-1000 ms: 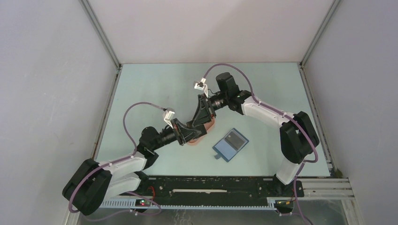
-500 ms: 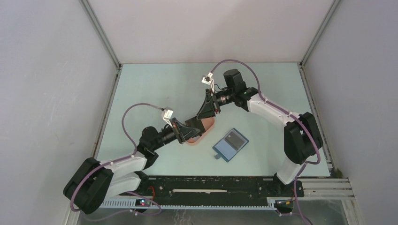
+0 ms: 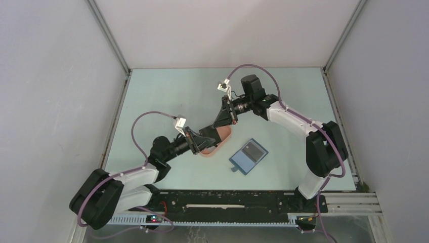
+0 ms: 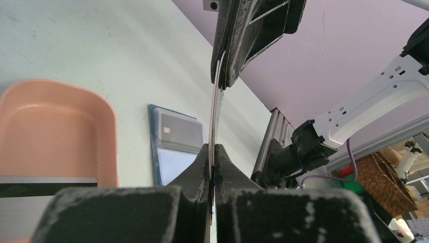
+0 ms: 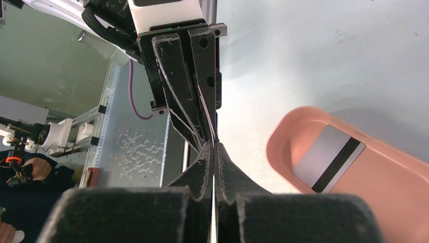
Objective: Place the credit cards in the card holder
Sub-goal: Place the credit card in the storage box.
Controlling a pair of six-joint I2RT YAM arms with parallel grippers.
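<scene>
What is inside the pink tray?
One silver card with a black stripe lies flat in the pink tray. The left gripper, shut on another card, hides part of the tray from its own camera, so more cards there cannot be ruled out.

Bright, soft light fills the top view, and the pale table [image 3: 167,91] has only faint shadows on it. In the wrist views the left claw [image 4: 212,152] and right claw [image 5: 215,147] look dark and blurry up close. A soft grey shadow lies on the table by the pink tray [image 5: 289,130].
</scene>
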